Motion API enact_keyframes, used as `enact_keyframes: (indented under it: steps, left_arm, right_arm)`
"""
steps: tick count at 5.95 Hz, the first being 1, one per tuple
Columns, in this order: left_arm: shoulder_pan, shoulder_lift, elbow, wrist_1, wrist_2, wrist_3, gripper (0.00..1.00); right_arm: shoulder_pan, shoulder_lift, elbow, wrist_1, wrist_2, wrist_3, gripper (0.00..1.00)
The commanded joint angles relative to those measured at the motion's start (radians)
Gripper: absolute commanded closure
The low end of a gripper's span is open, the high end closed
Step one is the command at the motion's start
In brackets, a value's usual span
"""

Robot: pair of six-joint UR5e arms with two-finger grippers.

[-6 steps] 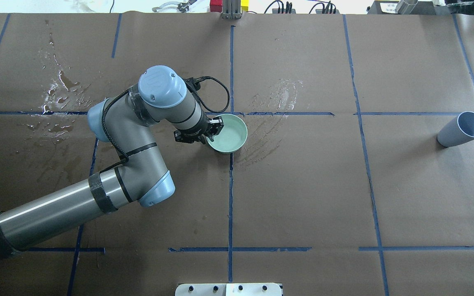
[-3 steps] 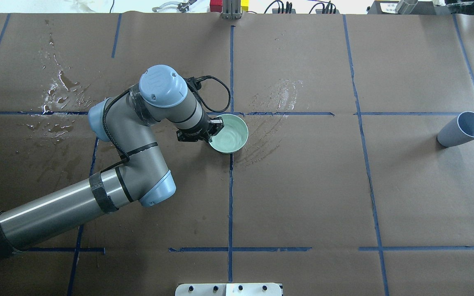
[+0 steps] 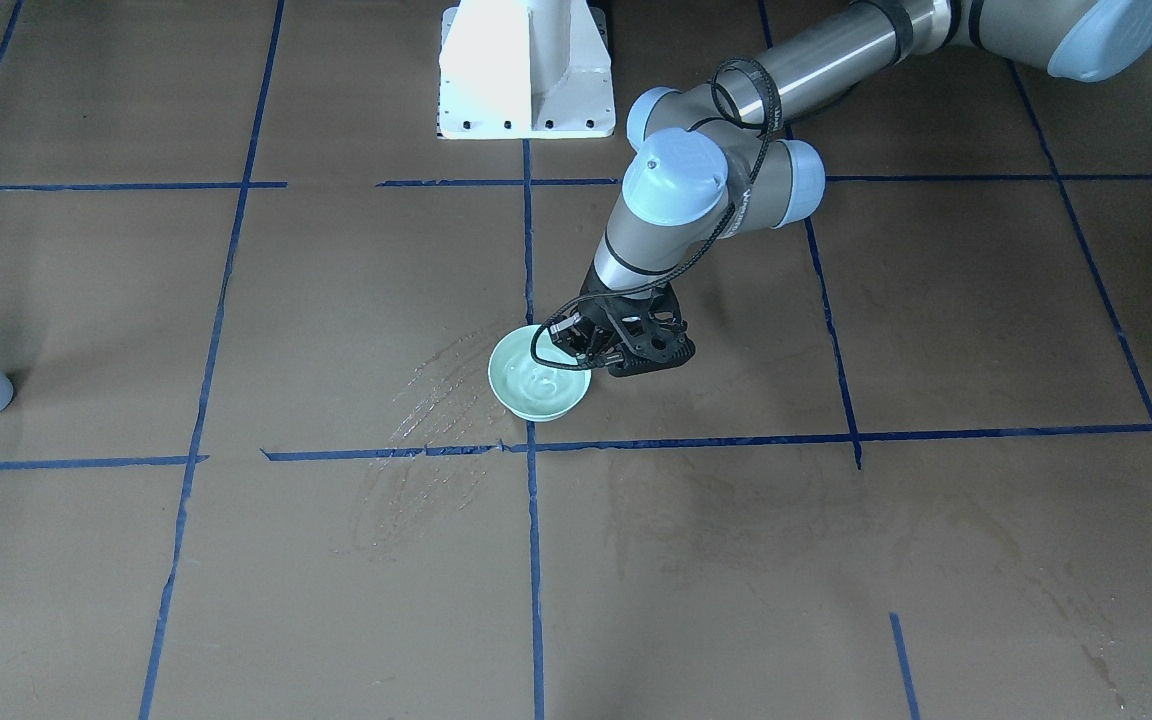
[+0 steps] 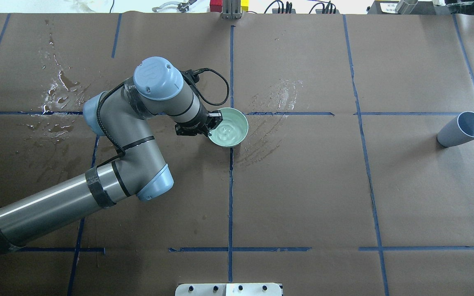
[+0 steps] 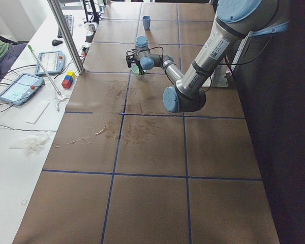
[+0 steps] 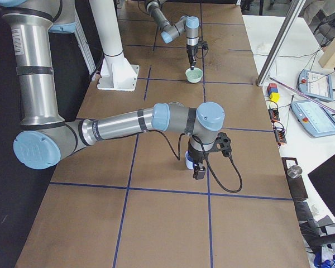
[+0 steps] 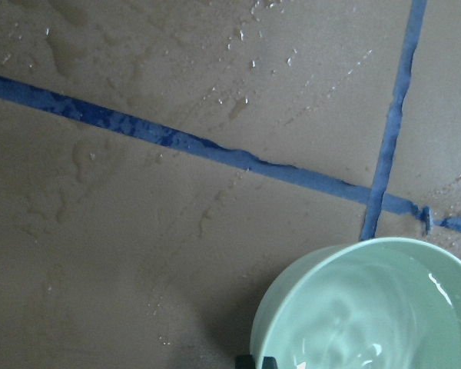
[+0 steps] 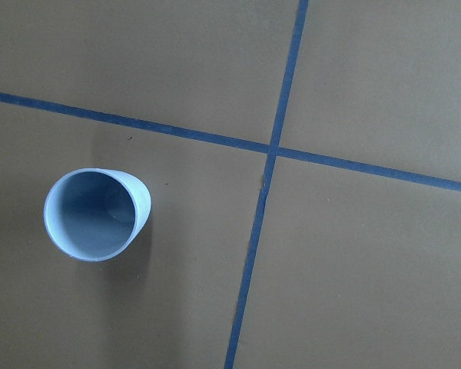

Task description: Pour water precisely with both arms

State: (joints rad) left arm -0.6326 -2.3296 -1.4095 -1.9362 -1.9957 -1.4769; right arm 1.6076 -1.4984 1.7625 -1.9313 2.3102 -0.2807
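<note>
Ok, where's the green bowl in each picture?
Front-facing: bowl centre, above the blue tape cross.
Overhead: bowl centre, slightly high.
Exterior left: bowl tiny, top, left of centre.
Exterior right: bowl small, top, right of centre.
Left wrist: bowl bottom right.
Right wrist: not there.
Landmark: that tape cross.

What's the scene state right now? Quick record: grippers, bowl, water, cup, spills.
left gripper: shut on the bowl's rim, on the robot's left side
bowl: green, near table centre, by a tape crossing
water: in bowl, rippled
cup: blue, upright, looks empty, far right
right gripper: close by the cup; open or shut, cannot tell
streaks: wet, right of bowl
</note>
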Motion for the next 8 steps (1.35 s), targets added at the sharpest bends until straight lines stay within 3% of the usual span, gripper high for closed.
enact_keyframes:
  steps: [1, 3, 8]
  left_arm:
    - [-0.08, 0.033, -0.037, 0.0, -0.116, 0.01, 1.0]
    - [-0.184, 0.167, -0.138, 0.003, -0.21, 0.172, 1.0]
    - [-0.533, 0.494, -0.14, 0.0, -0.493, 0.804, 1.0]
  right_arm:
    - [0.0, -0.014, 0.0, 0.023, 0.0, 0.002, 0.0]
    - [-0.001, -0.054, -0.02, 0.084, 0.0, 0.0, 0.0]
    - [-0.002, -0.105, -0.025, 0.084, -0.003, -0.032, 0.0]
